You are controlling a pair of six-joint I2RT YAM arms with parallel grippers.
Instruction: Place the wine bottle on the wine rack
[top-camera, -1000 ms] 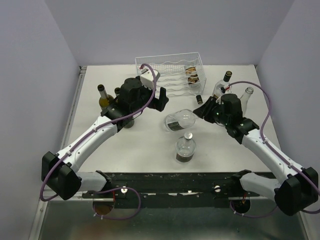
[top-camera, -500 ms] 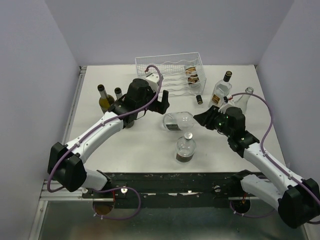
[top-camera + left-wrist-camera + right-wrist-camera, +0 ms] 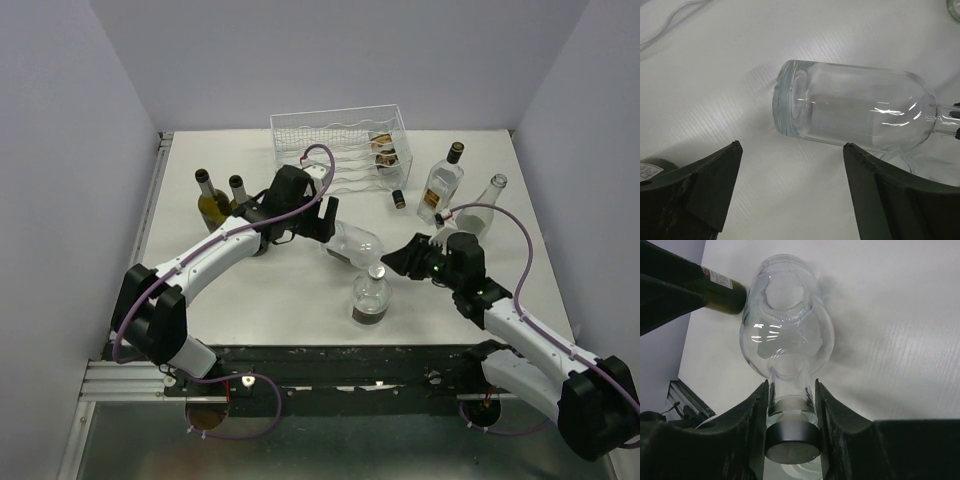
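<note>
Wine bottle [image 3: 787, 325] — clear glass, lying sideways. The right hand [image 3: 790, 405] is clamped on its neck, just behind the black cap. The left hand [image 3: 790, 147] is spread wide over the bottle's base end, the bottle lying crosswise beyond the fingertips, neither finger touching the glass. Cannot tell whether the bottle rests on the worktop [image 3: 280, 300] or hangs just above it. It is mid-worktop, on the near side of the rack [image 3: 335, 130] and not touching it; the rack stands at the far edge. A round flask [image 3: 371, 298] stands upright just on the near side of the bottle. Two upright bottles [image 3: 210, 203] stand to the left — two clear ones [image 3: 440, 185] to the right.
</note>
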